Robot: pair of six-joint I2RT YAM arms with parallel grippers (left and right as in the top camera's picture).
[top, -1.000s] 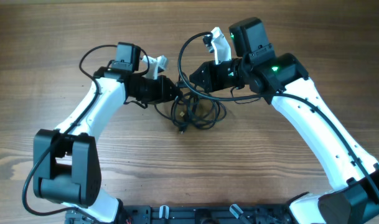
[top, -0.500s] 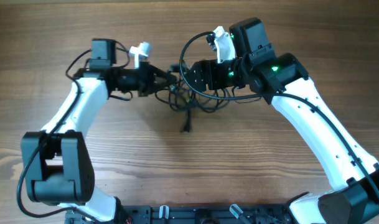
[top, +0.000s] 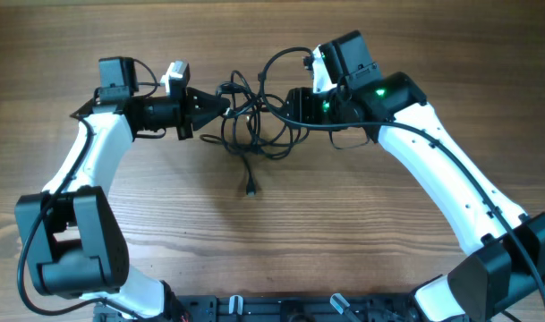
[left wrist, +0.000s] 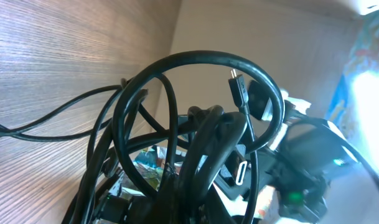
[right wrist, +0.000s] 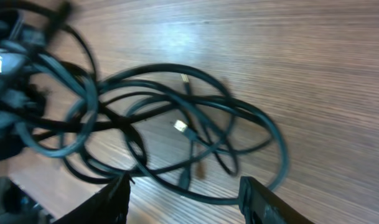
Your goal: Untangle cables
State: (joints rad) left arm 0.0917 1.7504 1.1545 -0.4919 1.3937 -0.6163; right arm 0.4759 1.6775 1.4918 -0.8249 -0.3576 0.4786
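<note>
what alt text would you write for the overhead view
A tangle of thin black cables sits between two white-and-black robot arms over a wooden table. The left gripper is shut on the tangle's left edge; the right gripper stands open at its right, and one plug end trails down the frame.

In my left wrist view the cables [left wrist: 201, 143] cover my left gripper [top: 223, 105]; my right wrist view blurs them, left edge cutting them.

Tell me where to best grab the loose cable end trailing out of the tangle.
Probably the straight stretch just behind its plug, from above: that tail runs alone over bare table, clear of the cables bunched at the left end effector.
</note>
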